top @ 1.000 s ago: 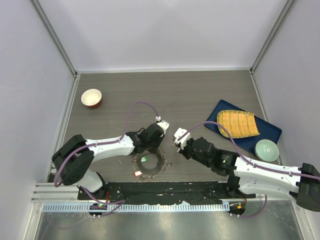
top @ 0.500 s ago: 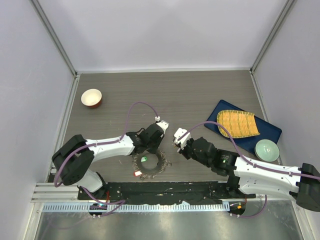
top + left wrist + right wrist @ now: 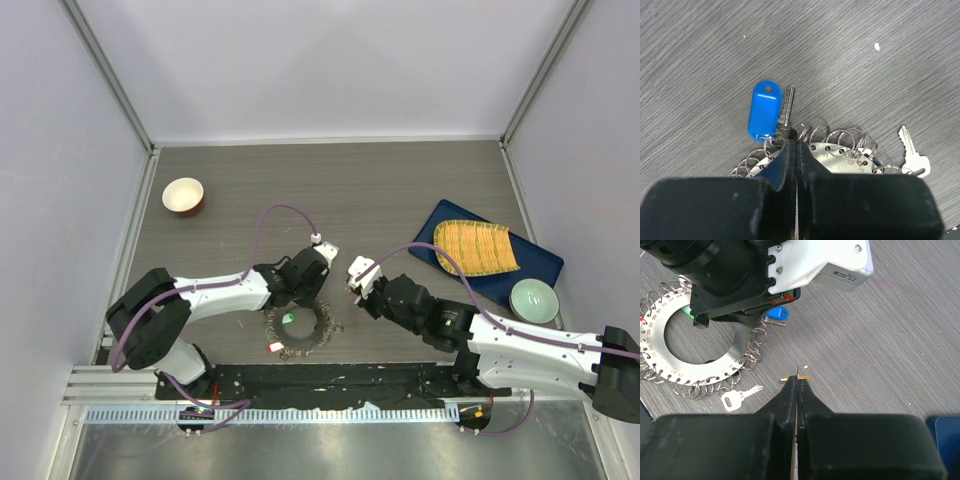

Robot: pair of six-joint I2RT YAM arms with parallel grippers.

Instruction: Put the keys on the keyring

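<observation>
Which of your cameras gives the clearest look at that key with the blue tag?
The left wrist view: the blue-tagged key lies in full sight, tag and blade, just beyond the shut left gripper. The right wrist view shows only part of it under that gripper. In the top view the left arm hides it.

left claw: pinched shut | right claw: pinched shut

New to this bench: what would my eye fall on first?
The flat grey metal keyring, rimmed with wire loops, lies near the table's front edge, under the left gripper. At its rim lies a silver key with a blue plastic tag. Far right, an orange woven mat rests on a blue tray.
</observation>
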